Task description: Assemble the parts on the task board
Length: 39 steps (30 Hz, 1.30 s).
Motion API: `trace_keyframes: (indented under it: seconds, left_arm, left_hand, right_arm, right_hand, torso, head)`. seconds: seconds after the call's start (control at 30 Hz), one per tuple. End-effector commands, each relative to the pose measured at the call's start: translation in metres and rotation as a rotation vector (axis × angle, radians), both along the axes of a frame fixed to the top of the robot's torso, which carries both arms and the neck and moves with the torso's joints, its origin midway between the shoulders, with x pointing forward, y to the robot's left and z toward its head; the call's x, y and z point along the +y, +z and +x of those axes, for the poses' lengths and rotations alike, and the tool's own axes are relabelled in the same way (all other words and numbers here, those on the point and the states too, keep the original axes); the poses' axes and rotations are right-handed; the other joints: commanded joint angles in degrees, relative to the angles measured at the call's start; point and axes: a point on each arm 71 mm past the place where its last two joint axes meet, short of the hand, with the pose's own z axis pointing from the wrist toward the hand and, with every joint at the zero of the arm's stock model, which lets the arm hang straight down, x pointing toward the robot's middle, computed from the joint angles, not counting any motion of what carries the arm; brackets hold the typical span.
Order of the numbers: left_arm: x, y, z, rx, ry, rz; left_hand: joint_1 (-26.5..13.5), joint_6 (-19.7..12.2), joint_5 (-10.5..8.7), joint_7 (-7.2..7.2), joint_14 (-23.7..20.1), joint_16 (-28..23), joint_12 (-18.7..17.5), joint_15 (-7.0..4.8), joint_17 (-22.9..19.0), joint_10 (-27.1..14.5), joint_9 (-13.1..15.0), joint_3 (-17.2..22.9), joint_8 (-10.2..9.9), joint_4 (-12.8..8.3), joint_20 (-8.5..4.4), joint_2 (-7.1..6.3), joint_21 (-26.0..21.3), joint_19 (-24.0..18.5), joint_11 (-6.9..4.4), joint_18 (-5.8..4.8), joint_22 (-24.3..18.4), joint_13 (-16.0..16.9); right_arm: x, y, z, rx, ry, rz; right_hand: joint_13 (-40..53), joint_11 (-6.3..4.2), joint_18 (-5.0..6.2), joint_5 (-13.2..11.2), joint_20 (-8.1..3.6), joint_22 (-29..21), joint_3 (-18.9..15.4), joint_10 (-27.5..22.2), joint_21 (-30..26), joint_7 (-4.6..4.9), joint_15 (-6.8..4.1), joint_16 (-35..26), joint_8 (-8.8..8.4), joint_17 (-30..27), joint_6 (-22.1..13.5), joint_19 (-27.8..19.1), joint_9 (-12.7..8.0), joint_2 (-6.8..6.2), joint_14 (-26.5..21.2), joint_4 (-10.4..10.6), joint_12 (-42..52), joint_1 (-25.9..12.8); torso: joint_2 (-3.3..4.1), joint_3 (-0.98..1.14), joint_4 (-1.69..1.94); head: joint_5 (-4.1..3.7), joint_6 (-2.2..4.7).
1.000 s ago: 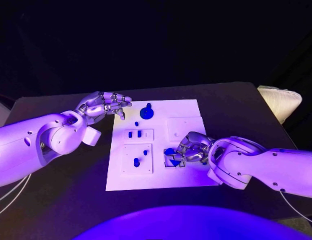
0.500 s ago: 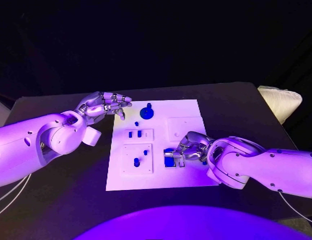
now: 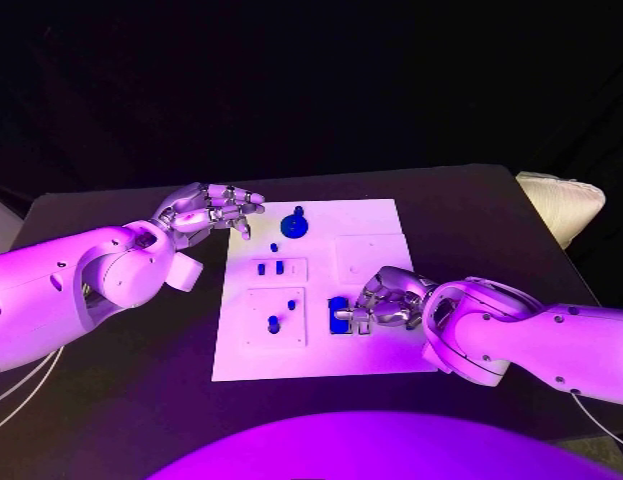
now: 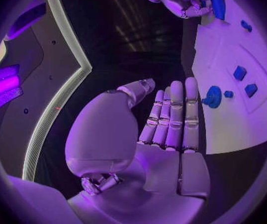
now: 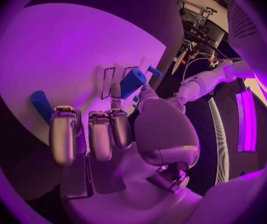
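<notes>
The white task board [image 3: 376,225] lies mid-table. My right hand [image 3: 388,303] hovers over its near right part and pinches a blue block [image 3: 340,315] between thumb and a finger; the same block [image 5: 132,82] shows at the fingertips in the right wrist view. My left hand [image 3: 207,210] hangs at the board's far left corner, fingers extended [image 4: 173,117], holding nothing. Beside it a round blue knob [image 3: 294,226] stands in the board. Two small blue pieces [image 3: 269,268] sit in the middle left panel. Other blue pieces [image 3: 274,323] sit in the near left panel.
A cream-coloured padded object [image 3: 564,205] lies at the table's far right edge. The black table [image 3: 124,390] spreads round the board on all sides. My left arm [image 3: 52,290] covers the table's left side.
My right hand has barely moved, and the blue block in it has turned and now stands lower against the board. The left hand has stayed still.
</notes>
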Motion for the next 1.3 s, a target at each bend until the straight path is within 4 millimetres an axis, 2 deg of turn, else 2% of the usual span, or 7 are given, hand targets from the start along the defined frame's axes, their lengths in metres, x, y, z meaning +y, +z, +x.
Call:
trace_keyframes:
  seconds: [0.03,0.27,0.5,0.67,0.87,1.03,1.3]
  left_arm:
    - [-0.002,0.001,-0.001,0.001,-0.013,-0.015]
    - [-0.002,0.001,0.000,0.001,-0.014,-0.015]
    - [-0.003,0.001,0.000,0.002,-0.015,-0.015]
    - [-0.003,0.001,0.000,0.002,-0.016,-0.016]
    - [-0.003,0.001,0.000,0.002,-0.016,-0.016]
    - [-0.002,0.001,-0.001,0.002,-0.016,-0.015]
    - [-0.002,0.001,-0.001,0.003,-0.015,-0.015]
  left_hand:
    - [0.1,-0.4,0.21,0.11,0.3,-0.2,-0.2,0.11,-0.1,0.0,-0.1,0.0,0.1,0.2,0.13,0.53,0.4,0.4,0.40,0.83,0.1,-0.1]
    - [0.1,-0.4,0.23,0.11,0.2,-0.2,-0.2,0.11,-0.1,0.0,-0.1,0.1,0.2,0.2,0.14,0.59,0.4,0.4,0.41,0.83,0.1,-0.1]
    - [0.1,-0.4,0.23,0.11,0.2,-0.2,-0.2,0.11,-0.1,0.0,-0.1,0.1,0.2,0.2,0.14,0.59,0.4,0.4,0.41,0.83,0.1,-0.1]
    - [0.1,-0.4,0.23,0.11,0.2,-0.2,-0.2,0.11,-0.1,0.0,-0.1,0.1,0.2,0.2,0.14,0.59,0.4,0.4,0.41,0.83,0.1,-0.1]
    - [0.0,-0.4,0.25,0.12,0.2,-0.2,-0.2,0.12,-0.1,0.0,-0.1,0.1,0.2,0.3,0.15,0.64,0.4,0.4,0.42,0.83,0.1,-0.1]
    - [0.0,-0.5,0.25,0.12,0.2,-0.2,-0.2,0.13,-0.1,0.0,-0.1,0.1,0.2,0.4,0.15,0.68,0.4,0.4,0.42,0.82,0.1,-0.1]
    - [0.0,-0.4,0.27,0.13,0.3,-0.2,-0.2,0.14,-0.1,0.0,-0.1,0.1,0.3,0.5,0.16,0.78,0.4,0.4,0.43,0.82,0.1,-0.1]
  right_arm:
    - [0.003,0.005,-0.004,-0.042,0.055,0.046]
    - [0.001,0.013,-0.008,-0.084,0.080,0.108]
    - [0.000,0.011,-0.006,-0.067,0.098,0.088]
    - [0.001,0.007,-0.004,-0.065,0.101,0.056]
    - [0.002,0.005,-0.001,-0.089,0.070,0.021]
    - [0.001,0.004,0.002,-0.103,0.042,0.004]
    - [-0.001,0.001,0.004,-0.090,0.042,-0.020]
  right_hand:
    - [9.9,-0.44,-0.61,0.3,-0.22,11.4,-0.5,2.4,-0.2,-0.11,-0.38,0.2,0.43,9.5,-0.4,3.6,0.1,-0.04,4.8,-0.1,-0.1,2.5]
    - [10.4,-1.03,-0.64,0.3,-0.57,11.5,-1.5,2.7,-0.1,-0.82,-0.83,0.2,2.67,9.8,0.6,3.7,0.9,-0.68,4.8,-0.2,0.3,9.2]
    - [10.8,-1.62,-0.69,0.0,-1.00,11.7,-1.9,3.0,0.1,-1.51,-1.32,0.3,4.96,10.0,1.0,3.8,2.6,-0.90,4.9,-0.4,0.9,12.6]
    - [11.4,-2.09,-0.79,-2.4,-1.37,12.0,-0.6,3.5,0.5,-2.03,-1.72,0.4,6.45,10.3,0.6,3.9,3.9,-0.15,4.9,-0.5,1.6,16.6]
    - [11.7,-2.41,-0.94,-4.0,-1.65,12.3,1.0,3.8,1.3,-2.38,-2.00,0.6,7.17,10.8,0.4,4.2,4.5,1.28,5.1,-0.3,2.1,18.8]
    - [12.0,-2.53,-1.06,-3.7,-1.76,12.5,1.9,3.9,1.8,-2.50,-2.11,0.8,7.45,11.3,0.4,4.3,4.7,2.55,5.2,0.0,2.5,18.9]
    - [12.2,-2.57,-1.16,-3.3,-1.80,12.7,2.1,4.1,2.3,-2.54,-2.15,1.0,7.60,11.8,0.3,4.4,4.9,2.66,5.3,0.0,2.8,18.7]
  torso:
    - [0.01,0.01,-0.03]
    - [0.00,0.01,-0.02]
    - [0.02,-0.07,0.10]
    - [0.07,-0.07,0.17]
    - [-0.01,-0.11,0.18]
    - [0.01,-0.12,0.12]
    - [0.05,-0.05,0.05]
  head:
    - [-0.01,0.00]
    - [-0.14,0.00]
    - [-0.18,0.00]
    - [-0.11,0.00]
    - [-0.03,0.00]
    - [0.05,0.00]
    - [0.22,0.00]
